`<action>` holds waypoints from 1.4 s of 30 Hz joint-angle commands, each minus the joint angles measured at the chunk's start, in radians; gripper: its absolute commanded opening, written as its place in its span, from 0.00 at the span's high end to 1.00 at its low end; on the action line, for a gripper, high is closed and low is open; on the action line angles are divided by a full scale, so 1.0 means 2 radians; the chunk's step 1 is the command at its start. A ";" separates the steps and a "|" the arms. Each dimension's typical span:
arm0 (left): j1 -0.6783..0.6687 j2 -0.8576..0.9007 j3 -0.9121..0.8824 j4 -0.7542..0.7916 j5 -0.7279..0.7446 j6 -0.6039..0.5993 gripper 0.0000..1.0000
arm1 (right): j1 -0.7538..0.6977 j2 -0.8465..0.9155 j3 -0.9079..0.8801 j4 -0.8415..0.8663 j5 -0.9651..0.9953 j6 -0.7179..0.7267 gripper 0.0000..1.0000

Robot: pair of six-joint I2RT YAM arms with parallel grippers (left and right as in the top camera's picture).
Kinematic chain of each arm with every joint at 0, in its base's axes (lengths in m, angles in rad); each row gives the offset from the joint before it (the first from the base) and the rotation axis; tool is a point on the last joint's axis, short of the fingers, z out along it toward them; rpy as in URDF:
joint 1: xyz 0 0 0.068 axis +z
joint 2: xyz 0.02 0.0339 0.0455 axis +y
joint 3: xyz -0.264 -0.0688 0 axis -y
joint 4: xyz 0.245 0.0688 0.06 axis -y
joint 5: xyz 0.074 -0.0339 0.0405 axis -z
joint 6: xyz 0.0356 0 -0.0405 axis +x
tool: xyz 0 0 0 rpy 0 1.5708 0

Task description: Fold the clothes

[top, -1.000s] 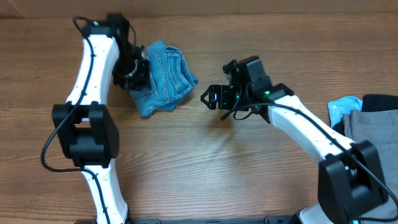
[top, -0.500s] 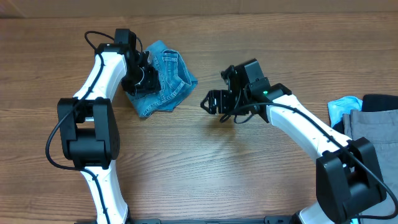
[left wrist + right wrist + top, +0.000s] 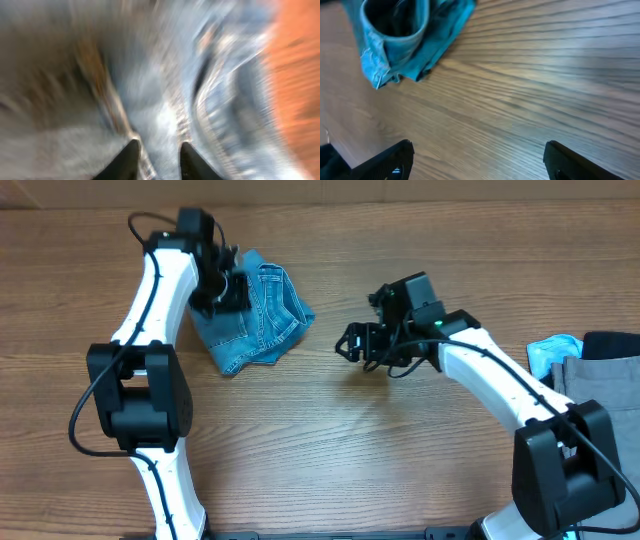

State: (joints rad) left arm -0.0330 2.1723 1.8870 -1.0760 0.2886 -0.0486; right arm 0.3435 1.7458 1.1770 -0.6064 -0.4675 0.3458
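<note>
The jeans [image 3: 262, 315] lie bunched on the table [image 3: 330, 440], left of centre. The left claw [image 3: 225, 285] is above them, jaws narrow; blur hides any grip. The right claw [image 3: 352, 345] gapes empty, well to their right.

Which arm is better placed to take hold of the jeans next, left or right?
Left, likely. The left gripper is right over the jeans, and denim fills its wrist view. The right gripper hangs open above the table, apart from the denim.

Faded light-blue jeans [image 3: 255, 325], brown wood-grain table [image 3: 330, 440], white-and-black arms [image 3: 150, 290], grey trousers [image 3: 600, 385], bright blue cloth [image 3: 550, 352]
</note>
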 commanded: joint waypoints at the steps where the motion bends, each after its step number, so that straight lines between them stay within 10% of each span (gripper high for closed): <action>1: -0.011 -0.022 0.024 0.026 0.011 -0.004 0.78 | -0.020 -0.001 0.009 -0.006 -0.003 -0.003 0.13; 8: -0.057 0.034 -0.050 0.095 0.008 -0.010 0.78 | -0.039 -0.001 0.009 -0.053 -0.003 -0.003 0.13; 26: -0.191 -0.022 -0.060 -0.095 -0.105 -0.004 0.94 | -0.039 -0.084 0.009 -0.086 0.013 -0.020 0.12; 32: -0.173 -0.208 -0.059 -0.109 -0.110 -0.023 0.43 | -0.025 -0.079 0.008 0.019 0.012 -0.020 0.20; 42: -0.139 -0.349 -0.059 -0.119 -0.111 -0.032 0.33 | 0.035 0.033 0.008 0.185 0.012 -0.019 0.21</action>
State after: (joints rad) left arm -0.3336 1.4929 1.7672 -1.3010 0.0666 -0.0952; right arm 0.3851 1.7157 1.1824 -0.2886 -0.4416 0.3134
